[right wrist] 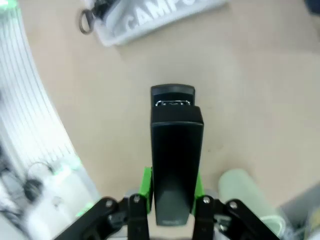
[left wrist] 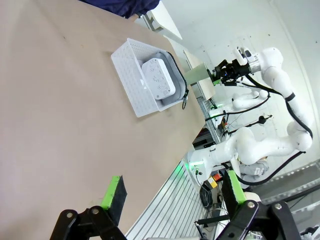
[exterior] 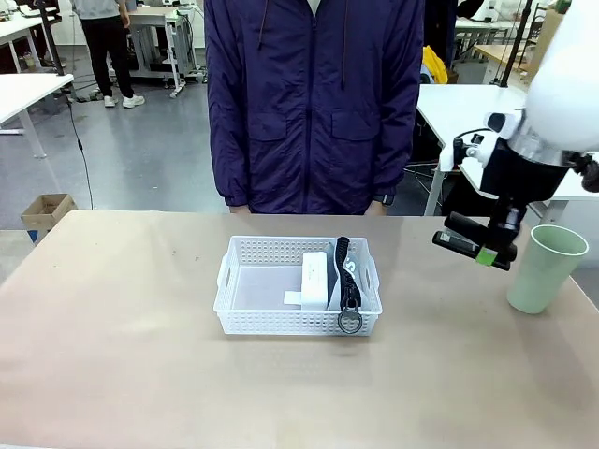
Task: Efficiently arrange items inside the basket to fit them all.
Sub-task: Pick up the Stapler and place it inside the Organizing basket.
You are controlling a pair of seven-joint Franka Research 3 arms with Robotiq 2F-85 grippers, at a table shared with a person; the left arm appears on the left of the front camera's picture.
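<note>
1. Two items sit in the basket [exterior: 297, 323] at the middle of the counter [exterior: 122, 355]: white box [exterior: 315, 278], grey pouch [exterior: 348, 269] right of it.
2. Our right pincer [exterior: 487, 251] grasps the black stapler [exterior: 451, 239], just left of the green cup [exterior: 546, 271].
3. Our left pincer [left wrist: 172, 189] hangs released.

Bright even light, faint shadow by basket [exterior: 299, 323]; rt wrist view blurry
</note>
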